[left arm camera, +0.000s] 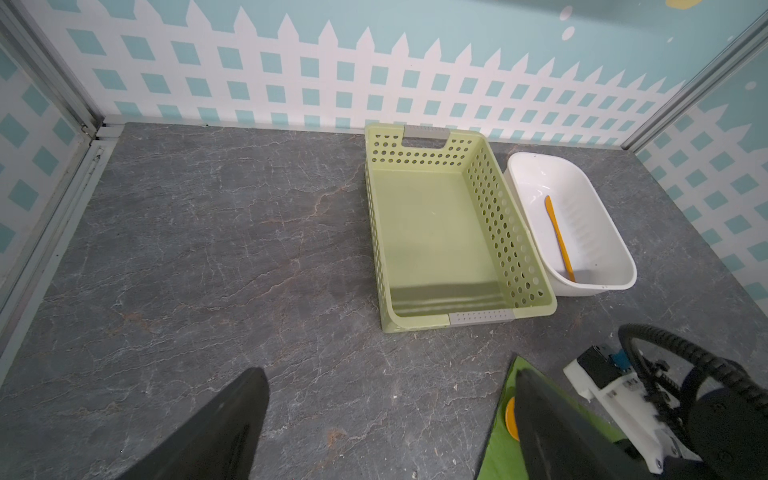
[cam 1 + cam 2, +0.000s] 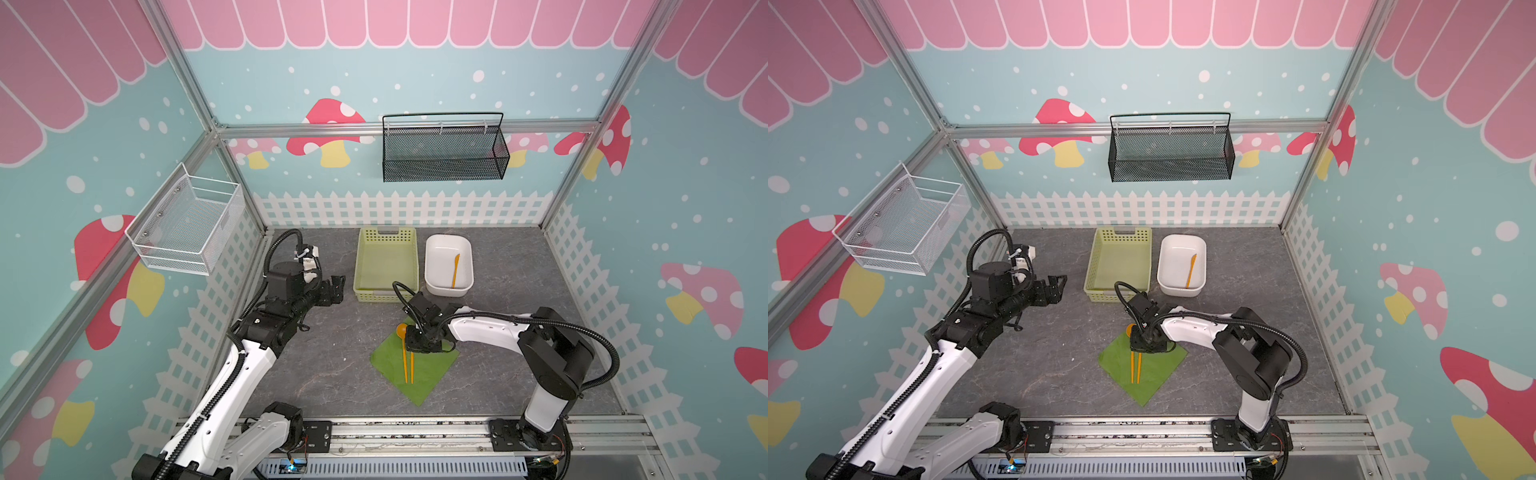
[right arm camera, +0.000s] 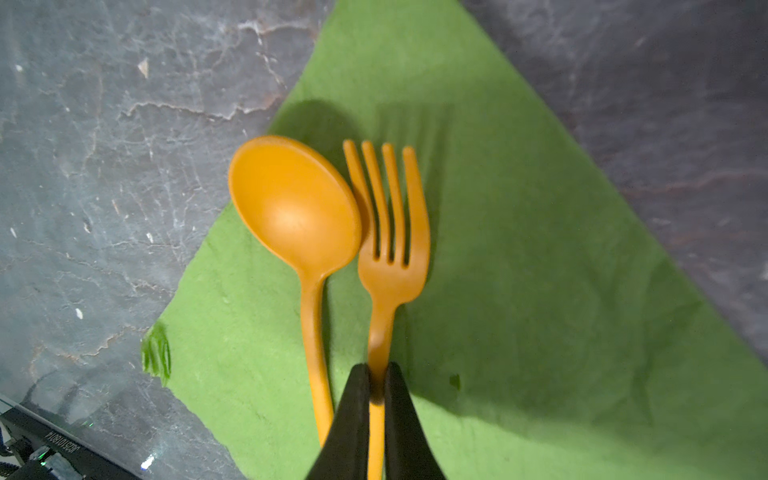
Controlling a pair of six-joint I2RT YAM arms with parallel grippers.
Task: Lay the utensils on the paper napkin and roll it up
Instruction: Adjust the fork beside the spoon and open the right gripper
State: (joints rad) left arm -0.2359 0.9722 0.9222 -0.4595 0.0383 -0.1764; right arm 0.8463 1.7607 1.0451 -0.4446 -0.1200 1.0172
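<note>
Right gripper (image 3: 377, 376) pinching the slim orange plastic fork (image 3: 392, 249) by its handle, beside the round-bowled orange spoon (image 3: 295, 208) on the flat green paper napkin (image 3: 519, 291), near centre. Orange knife (image 2: 455, 270) lies in the far white dish (image 2: 440, 257). Left gripper (image 2: 338, 286) spread.

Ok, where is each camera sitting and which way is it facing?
Both top views: high above the front rail, looking down toward the back wall; left arm and right arm show.
Left wrist: on left arm, facing basket and white dish; open left gripper shows.
Right wrist: looks down on spoon, fork and napkin; right gripper pinches the fork.
Shared: left wrist and top views show the knife in the dish.
</note>
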